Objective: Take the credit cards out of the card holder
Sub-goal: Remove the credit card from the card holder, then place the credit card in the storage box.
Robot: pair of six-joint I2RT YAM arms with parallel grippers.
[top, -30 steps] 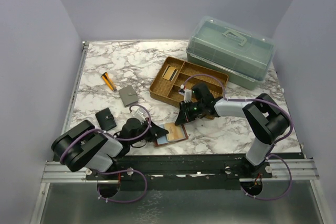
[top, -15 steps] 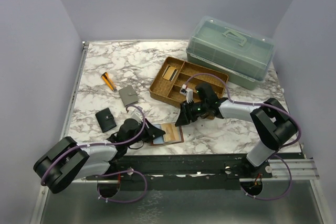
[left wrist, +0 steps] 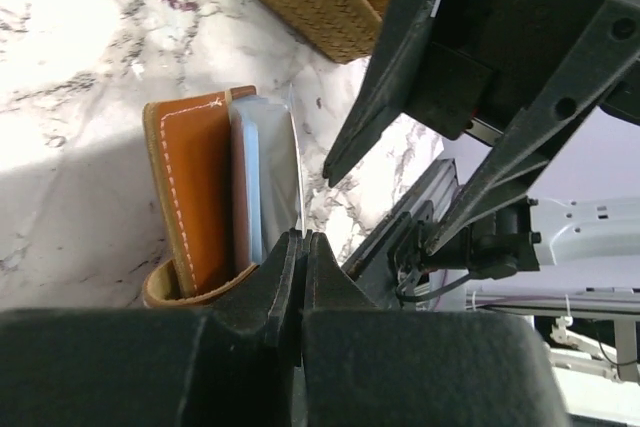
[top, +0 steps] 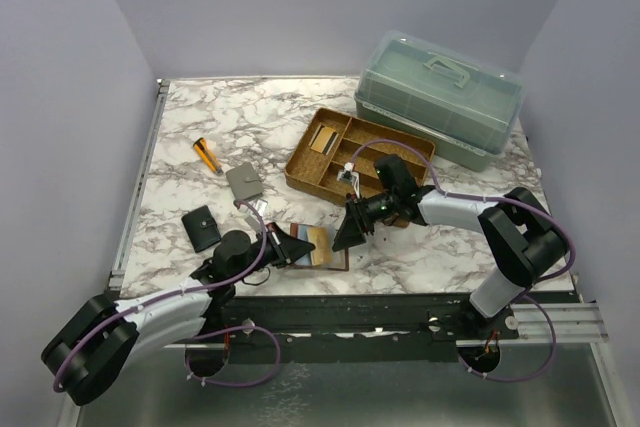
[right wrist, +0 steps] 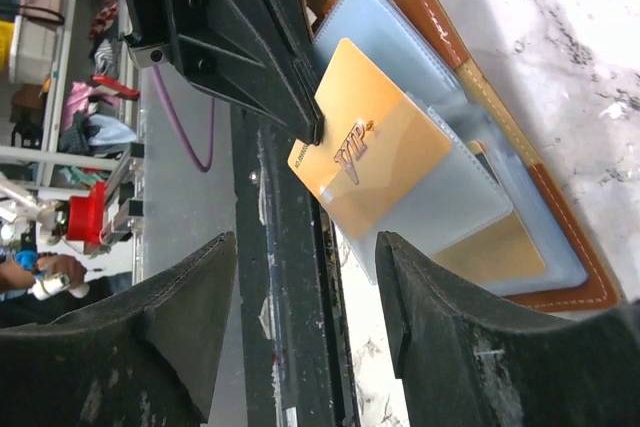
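Observation:
The brown card holder (top: pixel 332 255) lies open near the table's front edge, its clear sleeves (right wrist: pixel 375 32) showing. A gold credit card (right wrist: pixel 360 137) marked VIP sticks half out of one sleeve; another gold card (right wrist: pixel 500 247) sits under plastic. My left gripper (top: pixel 293 247) is shut on the outer short edge of the VIP card, seen edge-on beside the brown leather (left wrist: pixel 195 187). My right gripper (right wrist: pixel 306 242) is open just right of the holder, with nothing between its fingers (left wrist: pixel 385 87).
A woven tray (top: pixel 310 172) with a card (top: pixel 322 139) in one compartment stands behind the holder. A green lidded box (top: pixel 440 97) is at the back right. A grey wallet (top: pixel 243 182), a black wallet (top: pixel 204 227) and an orange marker (top: pixel 207 155) lie left.
The right gripper has opened and let go at the holder. The left arm has drawn back to the left, and the holder has shifted slightly left with it.

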